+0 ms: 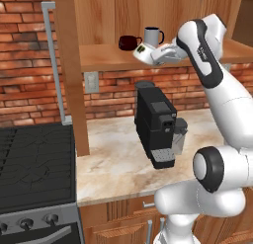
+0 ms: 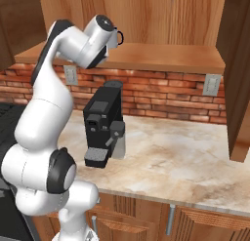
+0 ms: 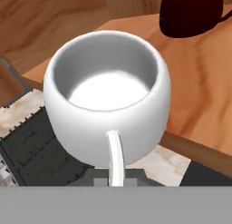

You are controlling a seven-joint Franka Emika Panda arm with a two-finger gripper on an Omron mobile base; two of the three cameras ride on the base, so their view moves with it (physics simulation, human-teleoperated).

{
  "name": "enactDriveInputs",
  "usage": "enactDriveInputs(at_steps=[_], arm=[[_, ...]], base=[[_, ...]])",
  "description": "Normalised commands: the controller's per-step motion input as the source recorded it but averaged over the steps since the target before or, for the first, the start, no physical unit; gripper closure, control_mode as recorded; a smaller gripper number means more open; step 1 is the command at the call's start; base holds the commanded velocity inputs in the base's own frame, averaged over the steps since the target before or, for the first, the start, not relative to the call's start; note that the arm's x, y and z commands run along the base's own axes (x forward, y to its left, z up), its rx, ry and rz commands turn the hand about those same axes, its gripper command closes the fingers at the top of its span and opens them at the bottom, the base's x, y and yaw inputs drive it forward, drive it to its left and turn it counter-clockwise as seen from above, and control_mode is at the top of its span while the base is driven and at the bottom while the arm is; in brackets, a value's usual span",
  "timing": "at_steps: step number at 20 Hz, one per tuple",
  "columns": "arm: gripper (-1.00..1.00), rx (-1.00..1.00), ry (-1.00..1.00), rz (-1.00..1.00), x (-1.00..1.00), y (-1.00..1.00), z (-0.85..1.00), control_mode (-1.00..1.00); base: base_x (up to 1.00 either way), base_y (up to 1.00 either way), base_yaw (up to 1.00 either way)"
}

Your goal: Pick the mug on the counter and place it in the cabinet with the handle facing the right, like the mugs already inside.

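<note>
While the hand (image 1: 148,54) carries the mug (image 1: 143,52) at the front edge of the cabinet (image 1: 104,55) shelf near the mugs (image 1: 143,39), its handle (image 3: 115,159) toward the wrist, setting down and release remain; finger closure is hidden, though presumably gripping.

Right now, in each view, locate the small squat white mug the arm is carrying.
Left base view: the small squat white mug sits upper centre, at the front edge of the wooden cabinet shelf, before the taller white mug.
Right base view: I cannot make it out; the arm covers that spot.
Hand view: centre, handle toward the camera.
Shared landmark: the black coffee machine.
</note>
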Motion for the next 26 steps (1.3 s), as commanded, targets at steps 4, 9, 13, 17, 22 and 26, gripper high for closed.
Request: enactDriveInputs(at_steps=[4,9,13,17,22,26], arm=[[1.0,0.01,0.0,0.0,0.26,-0.09,0.0,-1.0],[1.0,0.01,0.0,0.0,0.12,-0.02,0.0,-1.0],[1.0,0.0,0.0,0.0,0.07,0.0,0.0,-1.0],[1.0,0.0,0.0,0.0,0.06,0.0,0.0,-1.0],[1.0,0.0,0.0,0.0,0.15,0.0,0.0,-1.0],[1.0,0.0,0.0,0.0,0.19,-0.01,0.0,-1.0]], base=[[0.0,0.0,0.0],[0.0,0.0,0.0],[0.0,0.0,0.0],[0.0,0.0,0.0],[0.0,0.0,0.0],[0.0,0.0,0.0]])
